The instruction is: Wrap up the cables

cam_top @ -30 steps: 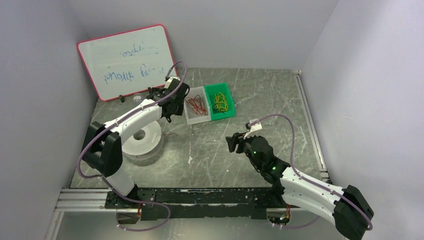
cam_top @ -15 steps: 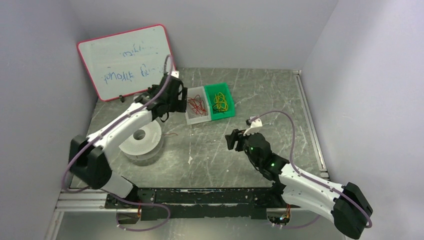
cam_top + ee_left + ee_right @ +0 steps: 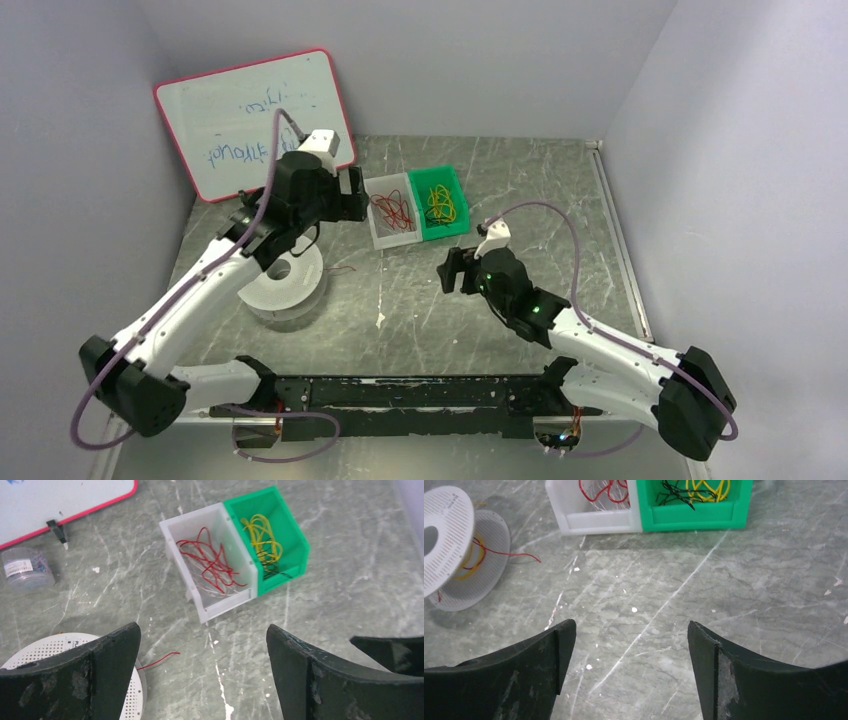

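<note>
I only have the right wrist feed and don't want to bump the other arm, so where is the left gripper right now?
Observer: The left gripper is open and holds nothing. In the top view it sits close to the left side of the white bin.
Operator: Is there anything behind the spool that I can't see?
Observer: Yes, a small clear round container stands on the table near the foot of the whiteboard.
Operator: How does the inside of the white bin look?
Observer: A loose tangle of red cables lies on its floor. From the left wrist view, none appears to hang over the rim.
</note>
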